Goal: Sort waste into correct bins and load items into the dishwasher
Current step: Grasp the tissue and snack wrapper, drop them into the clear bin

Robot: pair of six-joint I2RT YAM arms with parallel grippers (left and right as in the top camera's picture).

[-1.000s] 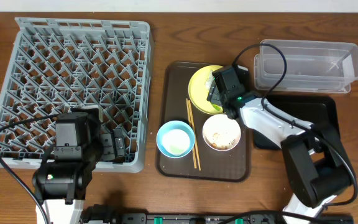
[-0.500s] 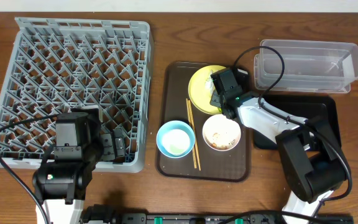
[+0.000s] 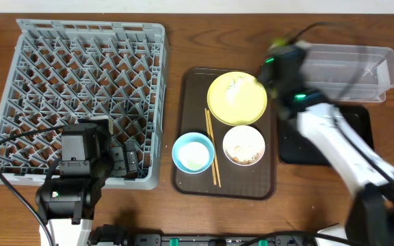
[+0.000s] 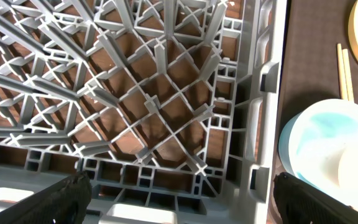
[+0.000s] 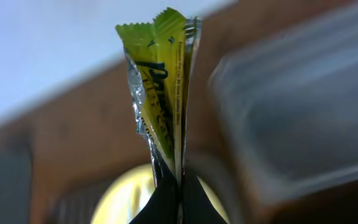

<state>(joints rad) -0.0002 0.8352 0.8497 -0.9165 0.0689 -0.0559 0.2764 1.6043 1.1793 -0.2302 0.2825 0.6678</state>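
My right gripper (image 3: 281, 60) hangs blurred between the yellow plate (image 3: 237, 98) and the clear tub (image 3: 347, 72), shut on the green-and-yellow snack wrapper (image 3: 277, 46). In the right wrist view the wrapper (image 5: 160, 93) stands upright out of the pinched gripper (image 5: 179, 186), with the plate (image 5: 120, 199) below and the tub (image 5: 291, 112) to the right. A whitish smear lies on the plate. My left gripper (image 3: 125, 162) stays open over the near right corner of the grey rack (image 3: 91, 27), nothing between its fingers (image 4: 67, 199).
The brown serving tray (image 3: 224, 188) also carries a light blue bowl (image 3: 193, 152), a cream bowl with food scraps (image 3: 243, 145) and wooden chopsticks (image 3: 212, 147). A black tray (image 3: 358, 123) lies below the tub. The left wrist view shows the rack (image 4: 166, 93) and the bowl (image 4: 316, 137).
My right gripper closed on the wrapper on the yellow plate, then lifted it up and right toward the clear tub. The left arm has not moved.
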